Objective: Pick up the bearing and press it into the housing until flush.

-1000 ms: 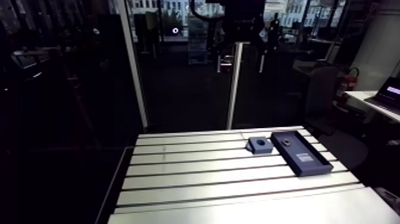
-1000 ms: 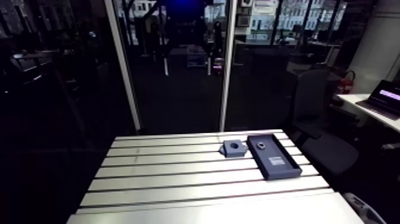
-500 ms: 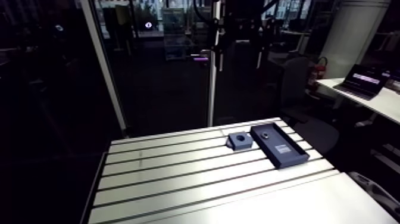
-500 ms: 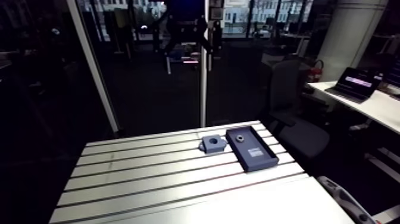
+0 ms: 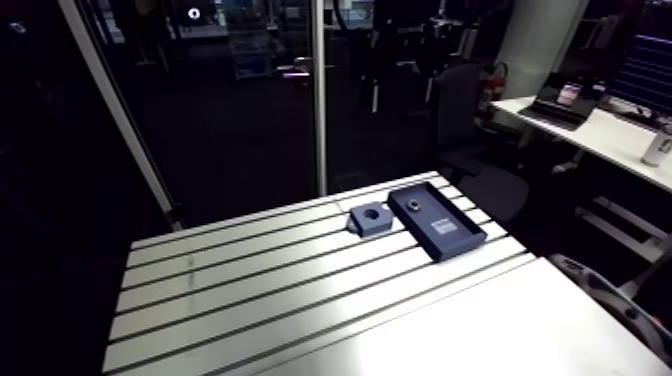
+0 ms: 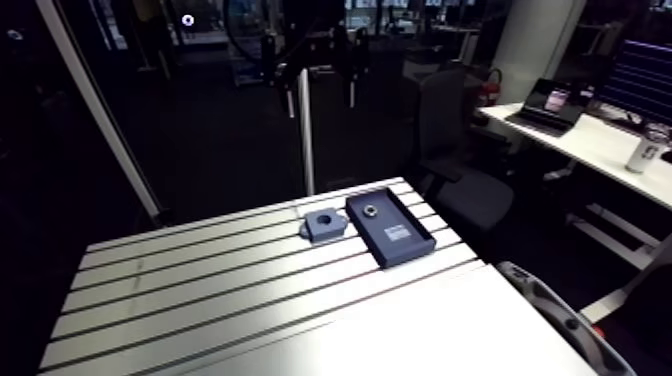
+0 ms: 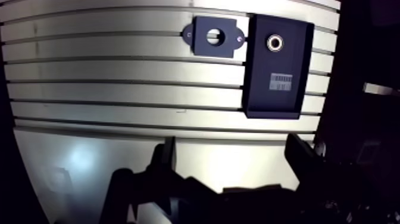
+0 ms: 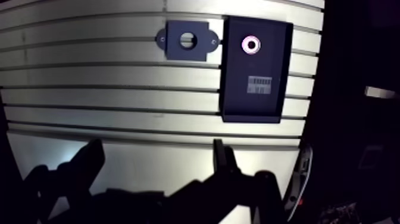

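Hovering well above the table [image 7: 119, 83], the hand [image 7: 232, 149] has its two fingers spread wide with nothing between them, so no step of the task looks done yet. The bearing [image 7: 275, 42] lies in a dark tray [image 7: 259, 65], at the end farthest ahead of the hand; the tray holds nothing else but a pale label [image 7: 281, 81] (flat on its floor, nearer the middle). The housing [image 7: 201, 46] sits on the table just beside the tray's bearing end, its round bore empty. All is left: reach the tray, grip the bearing, carry it across, press it in flush.
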Available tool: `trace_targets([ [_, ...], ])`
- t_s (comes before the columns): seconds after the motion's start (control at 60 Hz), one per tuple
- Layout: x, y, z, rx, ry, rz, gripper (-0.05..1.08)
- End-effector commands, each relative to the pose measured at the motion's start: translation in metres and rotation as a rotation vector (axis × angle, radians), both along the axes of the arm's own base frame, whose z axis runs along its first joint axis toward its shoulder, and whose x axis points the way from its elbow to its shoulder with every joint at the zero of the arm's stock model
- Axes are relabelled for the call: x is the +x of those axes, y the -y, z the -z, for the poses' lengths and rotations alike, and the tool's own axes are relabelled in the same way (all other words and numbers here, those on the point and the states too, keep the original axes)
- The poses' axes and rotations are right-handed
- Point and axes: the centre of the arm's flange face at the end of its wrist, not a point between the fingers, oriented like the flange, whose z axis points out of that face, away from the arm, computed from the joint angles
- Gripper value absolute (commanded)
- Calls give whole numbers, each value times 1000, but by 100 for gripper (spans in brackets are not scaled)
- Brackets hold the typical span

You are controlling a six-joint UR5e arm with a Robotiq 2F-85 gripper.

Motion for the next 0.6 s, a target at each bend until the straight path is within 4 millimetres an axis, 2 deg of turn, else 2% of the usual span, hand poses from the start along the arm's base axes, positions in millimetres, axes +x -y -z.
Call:
trace_targets([
  [0.017, -29, -61, 52, 31, -38, -33, 1],
  [0.117, -34, -64, 66, 24, -20, -27, 1],
  [0.6, -56, -75, 95, 22, -14, -29, 1],
])
